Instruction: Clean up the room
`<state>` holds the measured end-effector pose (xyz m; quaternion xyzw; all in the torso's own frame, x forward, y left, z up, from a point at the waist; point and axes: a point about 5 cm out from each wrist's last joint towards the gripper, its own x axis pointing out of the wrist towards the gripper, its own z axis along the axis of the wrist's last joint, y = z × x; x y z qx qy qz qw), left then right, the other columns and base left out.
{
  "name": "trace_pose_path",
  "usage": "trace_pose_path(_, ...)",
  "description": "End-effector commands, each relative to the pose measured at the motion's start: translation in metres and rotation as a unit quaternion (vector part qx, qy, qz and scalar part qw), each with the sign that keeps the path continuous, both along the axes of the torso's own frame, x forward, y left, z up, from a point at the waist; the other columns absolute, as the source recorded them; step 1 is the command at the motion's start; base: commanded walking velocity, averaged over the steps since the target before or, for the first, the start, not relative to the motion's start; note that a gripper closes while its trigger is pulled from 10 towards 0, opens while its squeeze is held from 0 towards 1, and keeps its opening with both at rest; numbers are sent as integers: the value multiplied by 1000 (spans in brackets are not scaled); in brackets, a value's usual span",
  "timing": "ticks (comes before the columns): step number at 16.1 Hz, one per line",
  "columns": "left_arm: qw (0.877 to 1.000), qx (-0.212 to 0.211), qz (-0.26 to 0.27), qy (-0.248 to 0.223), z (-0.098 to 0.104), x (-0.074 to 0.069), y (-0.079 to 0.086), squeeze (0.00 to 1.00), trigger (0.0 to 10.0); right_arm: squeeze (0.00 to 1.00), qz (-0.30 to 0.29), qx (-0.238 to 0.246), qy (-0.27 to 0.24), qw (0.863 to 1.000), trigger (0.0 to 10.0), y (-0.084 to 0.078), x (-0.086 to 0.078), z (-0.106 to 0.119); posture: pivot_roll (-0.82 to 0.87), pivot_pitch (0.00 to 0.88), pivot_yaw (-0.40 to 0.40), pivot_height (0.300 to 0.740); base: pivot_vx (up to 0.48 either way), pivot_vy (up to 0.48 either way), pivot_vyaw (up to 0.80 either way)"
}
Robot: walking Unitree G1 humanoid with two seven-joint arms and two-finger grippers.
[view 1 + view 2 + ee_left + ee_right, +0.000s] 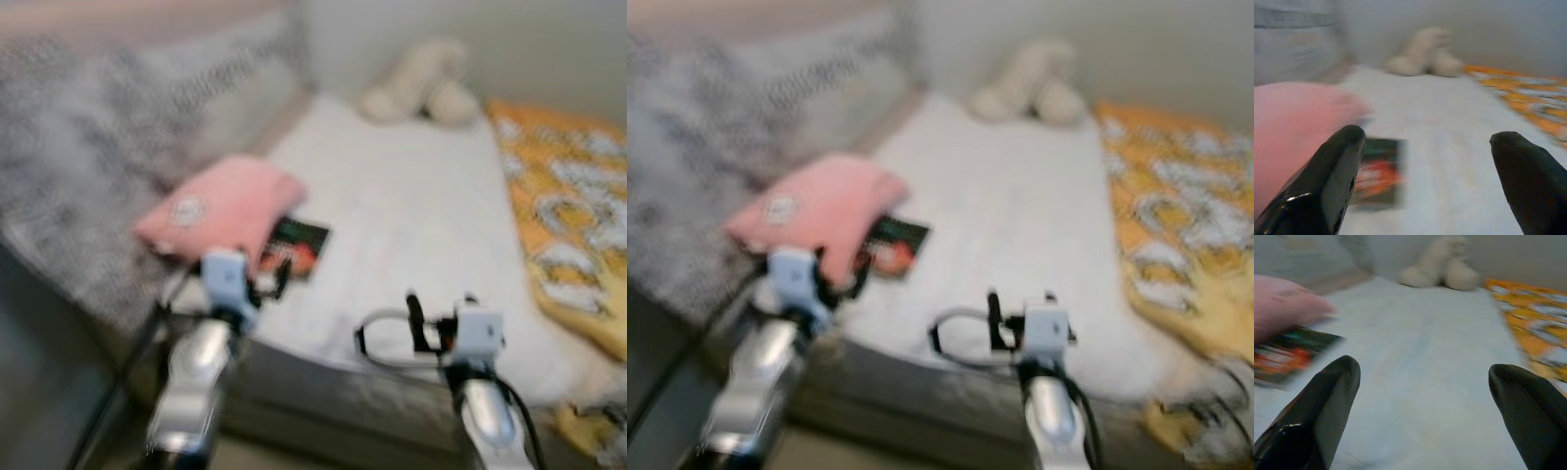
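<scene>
A bed with a white sheet [411, 215] lies before me, blurred by motion. On its near left lies a pink pillow [223, 206], with a dark book or card with a red picture [297, 247] partly under its edge. A cream plush toy [421, 83] sits at the far end by the wall. My left gripper [1425, 161] is open just short of the bed's near edge, facing the book [1378, 171] and the pillow [1298, 127]. My right gripper [1425, 401] is open too, held over the near edge of the sheet, with nothing between its fingers.
An orange and white patterned blanket [568, 206] is spread flat over the bed's right side. A grey patterned cover [88, 137] spreads on the left. The bed's grey side [333, 392] faces me. Black cables loop by both wrists.
</scene>
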<state>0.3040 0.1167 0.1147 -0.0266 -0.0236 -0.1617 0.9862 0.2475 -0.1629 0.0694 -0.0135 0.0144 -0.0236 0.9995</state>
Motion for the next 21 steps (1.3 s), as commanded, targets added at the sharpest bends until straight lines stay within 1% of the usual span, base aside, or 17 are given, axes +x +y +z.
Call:
trace_pose_path(1, 1000, 10, 1, -3, 4, 7, 2, 0, 10000, 0, -2, 0, 1, 1000, 10000, 0, 2, 0, 22, 0, -24, 740, 0, 0, -800)
trace_pose_path(2, 998, 65, 9, 2, 0, 13, 2, 0, 10000, 0, 3, -5, 6, 1000, 10000, 0, 4, -3, 15, 0, -32, 740, 0, 0, -800)
trace_pose_path(3, 997, 74, 12, 13, -4, 17, 3, 0, 10000, 0, 5, -8, 9, 1000, 10000, 0, 5, -5, 15, 0, -32, 740, 0, 0, -800)
trace_pose_path(4, 998, 60, 24, 19, -5, 21, 6, 0, 10000, 0, 13, -11, 16, 1000, 10000, -1, 5, -8, -6, 0, -37, 740, 0, 0, -800)
trace_pose_path(6, 998, 56, 20, 19, -5, 21, 5, 0, 10000, 0, 13, -11, 17, 1000, 10000, -3, 5, -8, -8, 0, -40, 740, 0, 0, -800)
trace_pose_path(7, 998, 54, 19, 20, -7, 21, 3, 0, 10000, 0, 7, -8, 20, 1000, 10000, -7, 5, -10, -12, 0, -39, 740, 0, 0, -788)
trace_pose_path(9, 998, 48, 17, 20, -10, 20, 1, 0, 10000, 0, 8, -9, 25, 1000, 10000, -9, 1, -13, -16, 0, -39, 740, 0, 0, -794)
trace_pose_path(11, 997, 80, 1, 0, -9, 18, -6, 0, 10000, 0, 3, -18, 39, 999, 10000, -10, -2, -18, -17, 5, -41, 740, 0, 0, -788)
trace_pose_path(12, 998, 67, -6, 7, -10, 17, -8, 0, 10000, 0, 6, -6, 44, 999, 10000, -10, -2, -20, -16, 6, -42, 740, 0, 0, -781)
trace_pose_path(13, 998, 70, -2, 10, -13, 17, -7, 0, 10000, 0, 9, -13, 44, 999, 10000, -10, -3, -19, -25, 10, -48, 740, 0, 0, -781)
trace_pose_path(15, 998, 55, 8, 31, -19, 17, -6, 0, 10000, 0, 8, -25, 46, 999, 10000, -12, -4, -20, -29, 9, -54, 740, 0, 0, -781)
trace_pose_path(16, 998, 61, 4, 30, -21, 17, -7, 0, 10000, 0, 13, -16, 50, 999, 10000, -11, -3, -20, -32, 7, -53, 740, 255, 0, -781)
trace_pose_path(17, 997, 72, -10, 35, -26, 14, -9, 0, 10000, 0, 21, -22, 45, 999, 10000, -9, -1, -18, -35, 0, -52, 740, 461, 0, -763)
trace_pose_path(18, 996, 73, -15, 40, -29, 13, -10, 0, 10000, 0, 22, -22, 43, 999, 10000, -8, 0, -18, -33, 0, -50, 740, 469, 0, -744)
trace_pose_path(21, 996, 76, -9, 51, -34, 13, -8, 0, 10000, 0, 28, -23, 42, 998, 10000, -5, 2, -19, -29, 0, -45, 740, 471, 0, 0)
